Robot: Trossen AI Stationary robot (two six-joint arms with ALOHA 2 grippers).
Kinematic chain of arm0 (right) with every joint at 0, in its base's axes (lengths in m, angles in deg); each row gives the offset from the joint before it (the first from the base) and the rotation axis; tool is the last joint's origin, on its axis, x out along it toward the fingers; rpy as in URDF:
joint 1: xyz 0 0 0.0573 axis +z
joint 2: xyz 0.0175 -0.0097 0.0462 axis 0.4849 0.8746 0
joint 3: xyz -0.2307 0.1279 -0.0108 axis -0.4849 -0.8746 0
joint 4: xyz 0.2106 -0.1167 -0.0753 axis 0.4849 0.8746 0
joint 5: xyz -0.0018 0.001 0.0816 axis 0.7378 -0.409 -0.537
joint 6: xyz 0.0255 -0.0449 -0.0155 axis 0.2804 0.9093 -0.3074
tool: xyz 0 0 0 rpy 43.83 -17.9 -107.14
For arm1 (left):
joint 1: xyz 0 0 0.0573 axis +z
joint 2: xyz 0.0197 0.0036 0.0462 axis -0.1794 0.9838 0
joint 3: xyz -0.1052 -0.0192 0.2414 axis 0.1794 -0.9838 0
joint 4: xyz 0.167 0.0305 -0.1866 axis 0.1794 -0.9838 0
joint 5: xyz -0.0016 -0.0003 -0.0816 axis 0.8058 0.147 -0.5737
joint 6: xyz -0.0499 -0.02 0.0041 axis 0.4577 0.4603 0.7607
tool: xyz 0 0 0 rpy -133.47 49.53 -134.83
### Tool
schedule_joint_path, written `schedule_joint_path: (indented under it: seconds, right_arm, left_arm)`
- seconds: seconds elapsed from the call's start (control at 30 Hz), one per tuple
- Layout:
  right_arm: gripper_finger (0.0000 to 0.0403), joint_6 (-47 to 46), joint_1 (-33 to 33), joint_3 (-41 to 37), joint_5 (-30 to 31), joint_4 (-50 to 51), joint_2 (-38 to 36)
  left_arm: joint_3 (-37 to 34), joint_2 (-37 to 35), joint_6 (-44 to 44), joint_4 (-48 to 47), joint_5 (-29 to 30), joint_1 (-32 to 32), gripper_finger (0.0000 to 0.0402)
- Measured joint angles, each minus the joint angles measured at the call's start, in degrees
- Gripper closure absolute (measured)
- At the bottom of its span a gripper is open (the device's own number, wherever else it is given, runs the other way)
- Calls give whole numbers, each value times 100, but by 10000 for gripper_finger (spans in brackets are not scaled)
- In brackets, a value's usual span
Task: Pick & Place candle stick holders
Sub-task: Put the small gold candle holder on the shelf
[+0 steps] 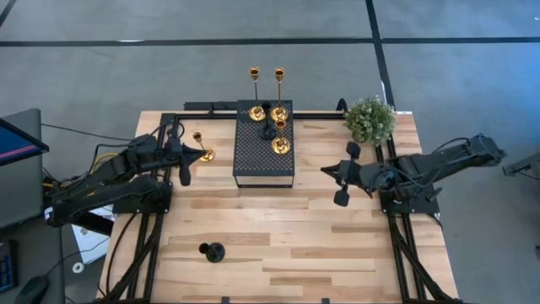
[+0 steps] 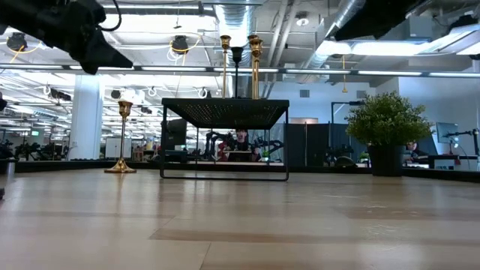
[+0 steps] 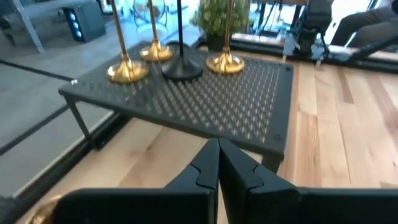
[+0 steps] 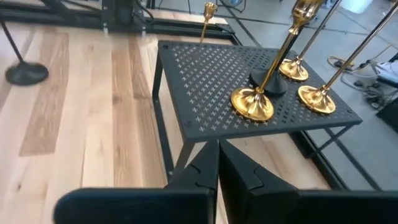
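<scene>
Three gold candle stick holders (image 1: 256,112) (image 1: 278,111) (image 1: 280,145) and one black holder (image 1: 267,132) stand upright on their round bases on the black perforated platform (image 1: 253,160). A fourth gold holder (image 1: 206,155) stands on the table left of the platform; it also shows in the low view (image 2: 121,142). A second black holder (image 1: 211,251) stands on the table near the front edge. My left gripper (image 1: 201,153) is shut and empty, above that fourth gold holder. My right gripper (image 1: 324,170) is shut and empty, right of the platform.
A bushy green plant (image 1: 369,118) stands at the table's far right corner. Black frame rails (image 1: 396,245) run along the table's left and right sides. Bare wood (image 1: 295,236) lies between the platform and the near edge.
</scene>
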Motion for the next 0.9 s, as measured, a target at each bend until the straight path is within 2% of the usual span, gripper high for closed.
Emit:
schedule_joint_path:
  seconds: [0.23, 0.4, 0.53, 0.73, 0.9]
  right_arm:
    - [402, 162, 103, -50, 111, 166, 0]
    - [402, 773, -105, -700, 6, -907, -117]
    - [403, 1271, -344, -1365, -728, -2059, -244]
    - [403, 1354, -729, -2278, -1718, -3603, -561]
    - [403, 1302, -1094, -3171, -3097, -5340, -715]
  left_arm:
    - [0, -259, 20, -202, -1, 0, 397]
    - [0, -477, 80, -199, -1, 0, 397]
    - [0, -601, 428, -199, -1, -2, 396]
    - [0, -624, 665, -199, 60, -2, 397]
    - [0, -624, 671, -201, 383, -2, 397]
